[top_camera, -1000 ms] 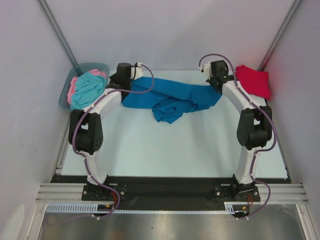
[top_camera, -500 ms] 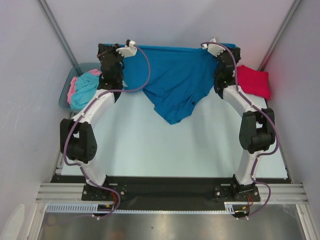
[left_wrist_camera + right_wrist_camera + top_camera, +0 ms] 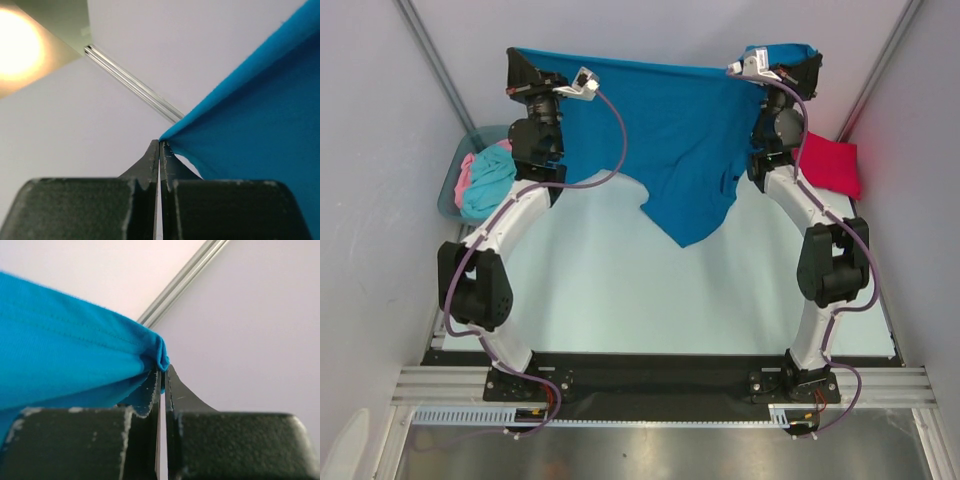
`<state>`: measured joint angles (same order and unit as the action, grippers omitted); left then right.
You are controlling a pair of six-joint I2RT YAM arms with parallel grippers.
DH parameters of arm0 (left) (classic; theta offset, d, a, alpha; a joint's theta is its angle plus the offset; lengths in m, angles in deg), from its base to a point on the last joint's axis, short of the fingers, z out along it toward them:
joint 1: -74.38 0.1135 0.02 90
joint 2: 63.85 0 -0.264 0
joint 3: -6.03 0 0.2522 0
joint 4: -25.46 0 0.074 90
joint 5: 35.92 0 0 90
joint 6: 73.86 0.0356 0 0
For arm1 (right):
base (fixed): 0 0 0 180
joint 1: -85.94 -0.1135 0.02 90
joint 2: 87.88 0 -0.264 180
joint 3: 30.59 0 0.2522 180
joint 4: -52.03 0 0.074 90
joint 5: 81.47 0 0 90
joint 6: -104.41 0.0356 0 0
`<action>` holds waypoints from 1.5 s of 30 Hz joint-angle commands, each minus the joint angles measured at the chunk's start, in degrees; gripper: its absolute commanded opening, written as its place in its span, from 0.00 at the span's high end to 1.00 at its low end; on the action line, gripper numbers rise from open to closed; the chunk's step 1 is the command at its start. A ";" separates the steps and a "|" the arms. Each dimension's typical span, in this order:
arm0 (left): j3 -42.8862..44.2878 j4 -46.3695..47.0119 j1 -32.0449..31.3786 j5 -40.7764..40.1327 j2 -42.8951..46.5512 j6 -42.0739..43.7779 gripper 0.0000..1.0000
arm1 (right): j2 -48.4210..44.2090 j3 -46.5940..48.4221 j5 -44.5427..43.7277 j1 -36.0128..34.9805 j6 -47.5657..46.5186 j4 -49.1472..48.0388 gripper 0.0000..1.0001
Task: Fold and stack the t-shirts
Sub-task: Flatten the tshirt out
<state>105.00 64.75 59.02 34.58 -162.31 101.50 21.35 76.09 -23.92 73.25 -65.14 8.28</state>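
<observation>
A deep blue t-shirt [image 3: 670, 140] hangs stretched in the air between my two raised grippers, its lower part drooping to a point above the table. My left gripper [image 3: 520, 70] is shut on its left top corner; in the left wrist view the cloth [image 3: 260, 115] runs off to the right from the closed fingertips [image 3: 161, 144]. My right gripper [image 3: 805, 62] is shut on the right top corner, where a fold of blue cloth [image 3: 75, 350] bunches at the pinched tips [image 3: 163, 371]. A red t-shirt [image 3: 828, 160] lies folded at the back right.
A grey-blue bin [image 3: 460, 180] at the back left holds turquoise [image 3: 492, 180] and pink [image 3: 466, 172] t-shirts. White walls close in the pale table [image 3: 650, 300] on three sides, with metal posts in the back corners.
Both grippers have risen, lifting the blue t-shirt off the table and spreading it between them. It now hangs open in the air.
</observation>
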 commanded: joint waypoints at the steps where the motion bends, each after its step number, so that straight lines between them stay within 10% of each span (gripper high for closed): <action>1: 2.59 6.98 -0.03 2.81 4.93 5.69 1.00 | -0.95 3.49 1.77 -0.14 -2.98 -9.55 1.00; 4: 1.71 -4.84 -0.03 1.94 8.88 1.93 1.00 | -5.94 2.09 1.51 -0.49 3.76 2.62 1.00; 10: -4.42 -51.69 -0.46 8.12 24.75 -17.75 1.00 | -17.89 5.95 13.17 -0.32 37.76 73.01 1.00; 21: -2.25 -100.41 -1.34 25.30 36.74 -20.14 1.00 | -21.44 18.75 41.32 -4.97 33.86 143.61 1.00; 45: 26.07 -110.45 -0.03 34.10 29.20 -23.85 1.00 | -20.82 36.47 44.76 -7.53 38.50 143.57 1.00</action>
<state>130.56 -46.87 58.61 67.36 -131.86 78.23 -0.79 110.71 20.56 65.28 -28.53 143.84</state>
